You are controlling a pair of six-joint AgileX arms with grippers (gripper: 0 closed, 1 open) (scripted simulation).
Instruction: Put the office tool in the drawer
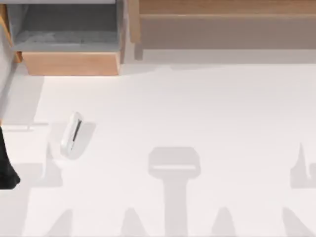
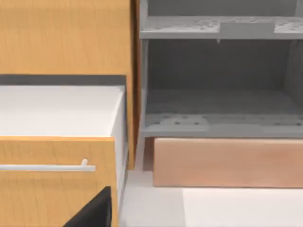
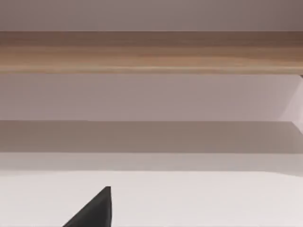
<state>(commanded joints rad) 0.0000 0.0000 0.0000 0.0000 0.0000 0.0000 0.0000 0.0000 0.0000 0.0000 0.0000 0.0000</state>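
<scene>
The stapler [image 1: 72, 134] lay loose on the surface [image 1: 207, 108], well short of the drawer [image 1: 69, 63], which stood pulled open to receive it. We could not tell whether either hand was apart or together; nothing was held.

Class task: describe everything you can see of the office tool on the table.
The office tool is small, white, elongated and rounded, smooth like plastic, with a dark narrow slot along its length. It lies slightly tilted on the white table, at the left side, in front of the open drawer. Nothing else touches it.
</scene>
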